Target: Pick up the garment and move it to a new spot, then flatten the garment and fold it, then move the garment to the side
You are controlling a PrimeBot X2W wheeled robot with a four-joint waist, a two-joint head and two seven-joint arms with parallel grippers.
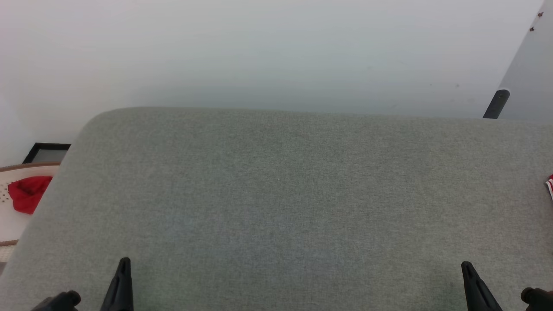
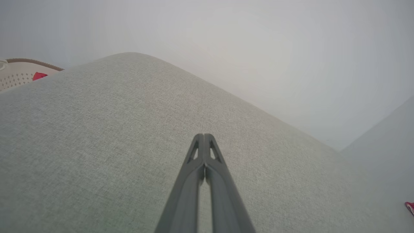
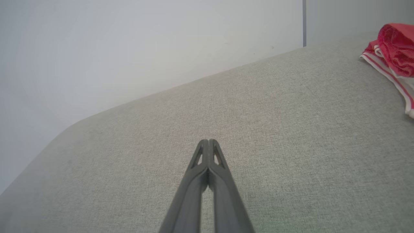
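Left gripper [image 2: 203, 136] and right gripper [image 3: 208, 141], fingers pressed together, hold nothing. The garment [image 3: 393, 48] lies bunched far right. A grab could pinch several layers.

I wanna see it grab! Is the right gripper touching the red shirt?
Apart. Right wrist view: grey cushion lies bare between the right gripper and the red shirt.

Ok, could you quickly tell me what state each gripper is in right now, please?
Left gripper: closed, holding nothing.
Right gripper: closed, holding nothing.
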